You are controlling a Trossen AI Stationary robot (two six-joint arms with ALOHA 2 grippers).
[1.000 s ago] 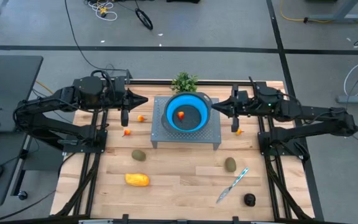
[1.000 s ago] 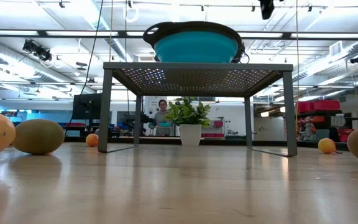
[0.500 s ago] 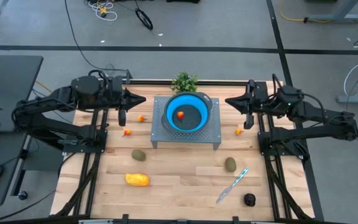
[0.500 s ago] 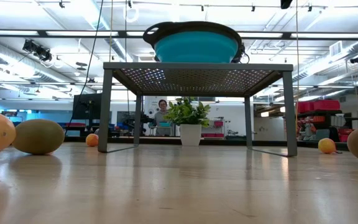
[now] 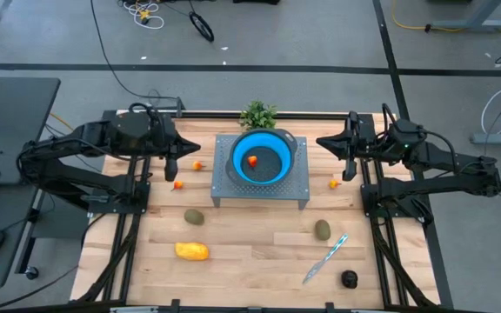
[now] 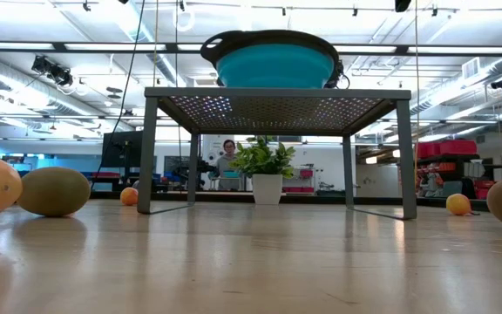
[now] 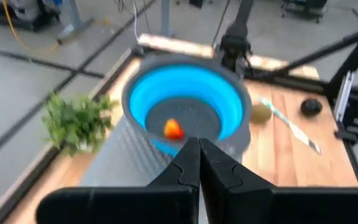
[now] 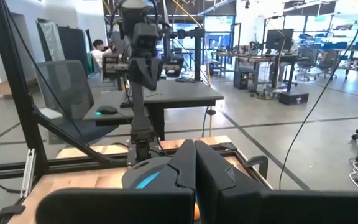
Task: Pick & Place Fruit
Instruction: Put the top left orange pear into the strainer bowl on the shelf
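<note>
While both arms are hovering above the tabletop (image 5: 259, 239), the clenched, empty left end effector (image 5: 186, 147) and right end effector (image 5: 323, 141) are flanking the blue bowl (image 5: 260, 156) containing one orange fruit (image 5: 253, 160).

Overhead and table-level cameras share the bowl (image 5: 260, 159); wrist views perhaps too.

Room: open workshop hall, grey floor (image 5: 259, 43) marked with dark tape lines.
Ceiling strip lights (image 6: 103, 46) were lit; a desk (image 8: 166, 93) and mesh chair (image 8: 67, 87) stood beyond the table; cables (image 5: 142, 10) lay loose.
</note>
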